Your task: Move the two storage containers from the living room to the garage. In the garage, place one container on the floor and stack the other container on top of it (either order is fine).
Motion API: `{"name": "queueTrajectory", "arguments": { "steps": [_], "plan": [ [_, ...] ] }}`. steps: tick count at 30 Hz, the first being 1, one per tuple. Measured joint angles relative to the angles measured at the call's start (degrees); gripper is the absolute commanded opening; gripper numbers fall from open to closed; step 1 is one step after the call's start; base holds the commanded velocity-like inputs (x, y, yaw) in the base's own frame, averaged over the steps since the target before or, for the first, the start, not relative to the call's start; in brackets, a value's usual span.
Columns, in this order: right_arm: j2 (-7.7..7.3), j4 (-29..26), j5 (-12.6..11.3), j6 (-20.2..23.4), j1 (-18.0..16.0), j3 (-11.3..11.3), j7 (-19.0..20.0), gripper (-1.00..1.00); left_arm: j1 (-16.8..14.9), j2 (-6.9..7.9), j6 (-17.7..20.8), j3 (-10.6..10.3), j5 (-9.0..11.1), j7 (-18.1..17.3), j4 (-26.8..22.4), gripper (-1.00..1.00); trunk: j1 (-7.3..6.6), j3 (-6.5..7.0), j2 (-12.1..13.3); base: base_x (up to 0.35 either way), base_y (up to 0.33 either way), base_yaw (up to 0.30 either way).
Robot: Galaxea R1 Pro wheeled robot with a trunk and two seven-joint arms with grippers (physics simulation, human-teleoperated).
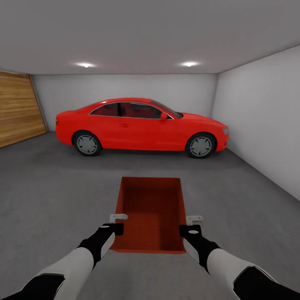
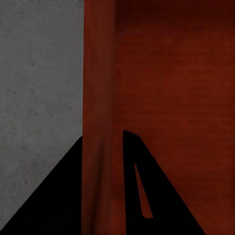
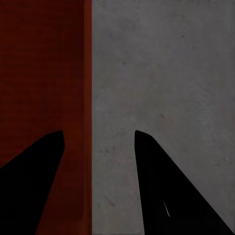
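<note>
Your left pincer [image 1: 118, 217] straddles the left wall of the storage container [image 1: 152, 212], one finger [image 2: 147, 196] inside the bin and the other outside it, closed narrow on that thin wall. Your right pincer [image 1: 194, 218] sits at the opposite wall; the right wrist view shows its fingers [image 3: 171, 196] set apart, one over the bin's inside and one over the floor [image 3: 161, 73], with the wall between them, and whether they actually press on it you cannot tell.

The container hangs between the two pincers, open top up, its long axis running straight away from you toward the red car [image 1: 141, 125], which stands broadside well beyond the bin's far end, nose to your right. Grey concrete lies on either side of the pincers.
</note>
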Motion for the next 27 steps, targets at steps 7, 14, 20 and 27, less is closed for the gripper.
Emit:
{"name": "queueTrajectory", "arguments": {
  "steps": [7, 14, 20, 27],
  "plan": [
    [0.00, 0.0, 0.0, 0.0, 0.0, 0.0, 0.0, -1.00, 0.0, 0.00, 0.0, 0.0, 0.0, 0.0, 0.0, -1.00, 0.00, 0.00, 0.0, 0.322, 0.000, 0.000],
    [0.00, 0.0, 0.0, 0.0, 0.0, 0.0, 0.0, -1.00, 0.0, 0.01, 0.0, 0.0, 0.0, 0.0, 0.0, -1.00, 0.00, 0.00, 0.0, 0.321, 0.000, 0.000],
    [0.00, 0.0, 0.0, 0.0, 0.0, 0.0, 0.0, -1.00, 0.0, 0.00, 0.0, 0.0, 0.0, 0.0, 0.0, -1.00, 0.00, 0.00, 0.0, 0.321, 0.000, 0.000],
    [0.00, 0.0, 0.0, 0.0, 0.0, 0.0, 0.0, -1.00, 0.0, 0.00, 0.0, 0.0, 0.0, 0.0, 0.0, -1.00, 0.00, 0.00, 0.0, 0.321, 0.000, 0.000]
  ]
}}
